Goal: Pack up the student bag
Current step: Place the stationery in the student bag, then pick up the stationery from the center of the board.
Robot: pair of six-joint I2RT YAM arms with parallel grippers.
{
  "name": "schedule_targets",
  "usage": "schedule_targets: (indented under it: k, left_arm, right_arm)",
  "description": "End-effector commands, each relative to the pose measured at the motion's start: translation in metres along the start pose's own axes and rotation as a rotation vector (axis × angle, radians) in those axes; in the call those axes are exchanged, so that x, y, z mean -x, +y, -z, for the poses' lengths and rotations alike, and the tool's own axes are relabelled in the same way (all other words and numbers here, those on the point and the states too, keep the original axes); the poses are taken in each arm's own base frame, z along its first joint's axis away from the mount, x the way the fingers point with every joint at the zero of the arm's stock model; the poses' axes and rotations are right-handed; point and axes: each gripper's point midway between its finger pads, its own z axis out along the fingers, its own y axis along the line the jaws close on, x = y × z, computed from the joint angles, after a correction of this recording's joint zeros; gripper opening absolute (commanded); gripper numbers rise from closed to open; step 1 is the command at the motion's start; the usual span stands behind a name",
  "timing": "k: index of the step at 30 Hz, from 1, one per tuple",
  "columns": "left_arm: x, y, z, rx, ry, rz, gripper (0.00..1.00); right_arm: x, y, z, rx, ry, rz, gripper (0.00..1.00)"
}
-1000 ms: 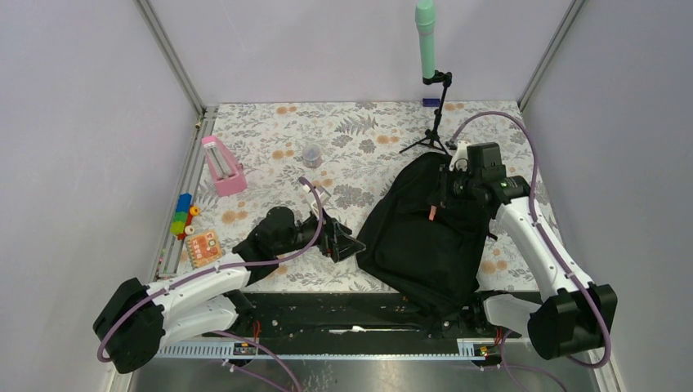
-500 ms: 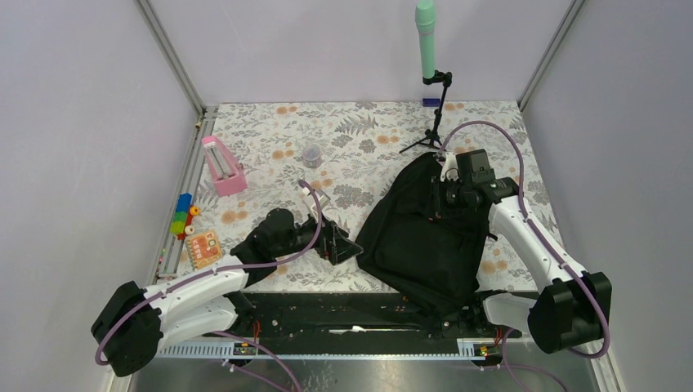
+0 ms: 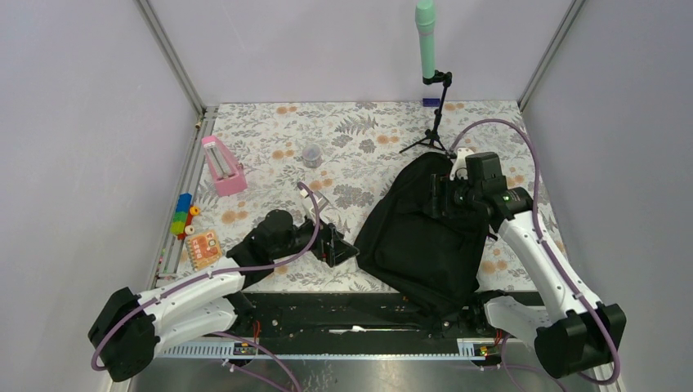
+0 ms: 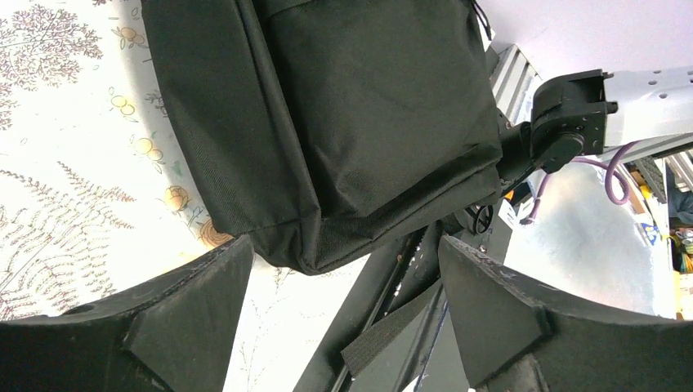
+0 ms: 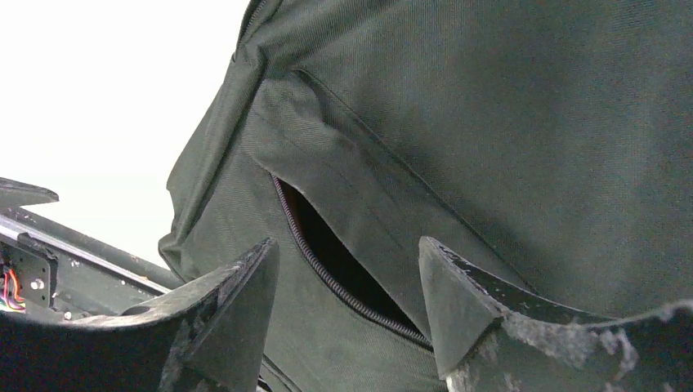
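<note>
The student bag (image 3: 421,241) is a large black backpack lying on the right of the floral table, its lower end hanging over the near rail. My right gripper (image 3: 439,198) hovers over its upper part. In the right wrist view this gripper (image 5: 349,242) is open, its fingers on either side of a partly unzipped pocket slit (image 5: 327,245) in the bag (image 5: 507,114), holding nothing. My left gripper (image 3: 343,247) is open beside the bag's left edge. The left wrist view shows it (image 4: 345,245) empty, facing the bag's bottom corner (image 4: 351,122) and a loose strap (image 4: 392,335).
A pink holder (image 3: 222,166), a small clear cup (image 3: 311,155), coloured blocks (image 3: 183,216) and an orange card (image 3: 203,247) lie on the left of the table. A black tripod (image 3: 433,122) carrying a green cylinder (image 3: 426,37) stands behind the bag.
My right gripper has opened and shifted slightly over the bag's top. The small orange tag seen below it a second ago no longer shows. The left arm has barely moved.
</note>
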Motion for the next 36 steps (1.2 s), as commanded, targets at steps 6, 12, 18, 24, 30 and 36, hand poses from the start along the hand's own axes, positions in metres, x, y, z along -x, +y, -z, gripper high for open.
schedule_targets:
  k: [6,12,18,24,30,36]
  left_arm:
    - [0.044,0.026,0.009,0.215,-0.127,-0.015,0.91]
    - [0.102,0.074,0.029,0.465,-0.262,0.064,0.99]
    - [0.137,0.147,0.015,0.645,-0.272,0.094,0.99]
    - [0.165,0.232,-0.016,0.776,-0.235,0.126,0.99]
    - [0.167,0.296,-0.045,0.858,-0.164,0.166,0.99]
    - [0.168,0.329,-0.042,0.987,-0.149,0.180,0.99]
  right_arm:
    - [0.023,-0.001,0.019,-0.038,-0.182,-0.033,0.69]
    - [0.041,-0.001,0.039,-0.055,-0.358,-0.101,0.74]
    - [0.044,-0.001,0.047,-0.043,-0.433,-0.133,0.82]
    - [0.043,-0.002,0.049,-0.039,-0.467,-0.142,0.86]
    - [0.041,-0.007,0.044,-0.060,-0.469,-0.129,0.87]
    - [0.043,-0.008,0.044,-0.067,-0.466,-0.113,0.87]
